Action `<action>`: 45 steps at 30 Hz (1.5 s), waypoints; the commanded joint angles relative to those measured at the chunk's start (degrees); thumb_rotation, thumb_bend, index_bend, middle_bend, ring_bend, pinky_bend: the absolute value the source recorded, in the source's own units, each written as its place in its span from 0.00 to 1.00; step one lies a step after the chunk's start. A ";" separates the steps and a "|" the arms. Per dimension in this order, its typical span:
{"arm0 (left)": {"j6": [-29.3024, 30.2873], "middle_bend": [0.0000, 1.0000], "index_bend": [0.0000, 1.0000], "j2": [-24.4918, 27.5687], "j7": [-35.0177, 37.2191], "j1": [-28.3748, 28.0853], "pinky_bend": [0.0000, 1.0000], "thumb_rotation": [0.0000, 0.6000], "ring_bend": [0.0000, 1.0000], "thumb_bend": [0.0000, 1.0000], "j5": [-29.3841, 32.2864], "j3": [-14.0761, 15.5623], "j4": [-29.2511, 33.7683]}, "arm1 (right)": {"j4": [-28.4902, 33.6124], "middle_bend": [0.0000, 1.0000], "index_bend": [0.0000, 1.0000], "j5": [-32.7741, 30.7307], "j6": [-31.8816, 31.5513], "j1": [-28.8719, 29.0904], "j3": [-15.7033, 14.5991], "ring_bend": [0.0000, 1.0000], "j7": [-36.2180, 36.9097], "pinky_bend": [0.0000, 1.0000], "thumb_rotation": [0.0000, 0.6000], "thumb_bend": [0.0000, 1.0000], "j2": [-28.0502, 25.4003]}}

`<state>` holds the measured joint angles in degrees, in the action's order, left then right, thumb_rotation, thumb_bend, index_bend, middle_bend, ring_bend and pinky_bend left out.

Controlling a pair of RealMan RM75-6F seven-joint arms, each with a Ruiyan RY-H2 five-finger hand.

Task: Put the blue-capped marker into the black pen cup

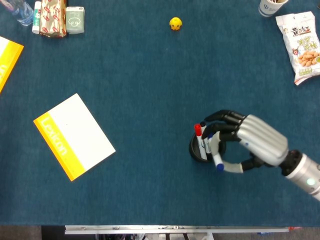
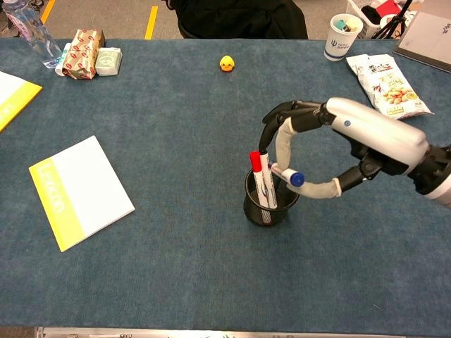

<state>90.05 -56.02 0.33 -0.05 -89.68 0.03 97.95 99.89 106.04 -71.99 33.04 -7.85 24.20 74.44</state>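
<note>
"Lexicon" on yellow-edged notebook

Three markers are in sight: one with a blue cap, one with a red cap and one with a black cap. One black pen cup stands on the one blue tabletop. One hand shows. There are two yellow-edged notebooks: one lying whole, one cut by the left edge. One yellow duck toy sits far back. One snack bag lies at the far right, and one paper cup beyond it. At the far left are one plastic bottle and two small packets, one patterned red, one pale green.
</note>
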 commanded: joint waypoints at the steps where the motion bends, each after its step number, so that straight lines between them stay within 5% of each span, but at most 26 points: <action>1: 0.04 0.16 0.11 0.09 0.25 0.17 0.23 1.00 0.19 0.19 0.26 0.03 -0.22 | -0.84 0.39 0.65 -0.77 1.34 0.38 -0.32 0.19 0.70 0.18 1.00 0.27 1.48; 10: -0.78 0.16 0.11 -0.26 0.76 0.02 0.23 1.00 0.19 0.20 0.76 0.08 -0.91 | -2.45 0.38 0.65 -2.72 2.98 -0.15 -1.09 0.19 3.85 0.08 1.00 0.26 3.42; 20: -1.13 0.16 0.11 -0.41 0.91 -0.25 0.23 1.00 0.19 0.20 0.81 -0.07 -1.24 | -5.36 0.20 0.25 -2.05 1.27 -1.16 -0.30 0.07 0.97 0.00 1.00 0.22 5.12; 25: -1.20 0.16 0.11 -0.37 0.83 -0.23 0.23 1.00 0.19 0.20 1.04 -0.11 -1.21 | -6.55 0.15 0.18 -2.39 0.02 -1.96 0.48 0.04 -1.24 0.00 1.00 0.20 5.44; 33: -1.12 0.16 0.11 -0.84 1.05 -0.71 0.23 1.00 0.19 0.20 0.76 -0.60 -1.70 | -7.85 0.19 0.19 -5.62 -5.43 -5.80 3.53 0.04 -11.27 0.00 1.00 0.21 1.80; 38: -0.67 0.16 0.11 -2.47 1.22 -1.26 0.23 1.00 0.19 0.20 -0.06 -1.09 -3.26 | -10.78 0.27 0.33 -8.99 -9.76 -10.12 5.10 0.10 -19.91 0.00 1.00 0.26 0.24; 45: -0.35 0.16 0.11 -4.22 0.90 -1.92 0.23 1.00 0.19 0.20 -0.44 -1.73 -4.71 | -11.52 0.30 0.38 -13.56 -12.64 -15.01 5.84 0.11 -27.27 0.01 1.00 0.27 -2.82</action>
<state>89.67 -60.16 1.27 -1.90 -90.06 -1.63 93.31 88.84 93.51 -83.62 19.27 -2.47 -1.68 72.52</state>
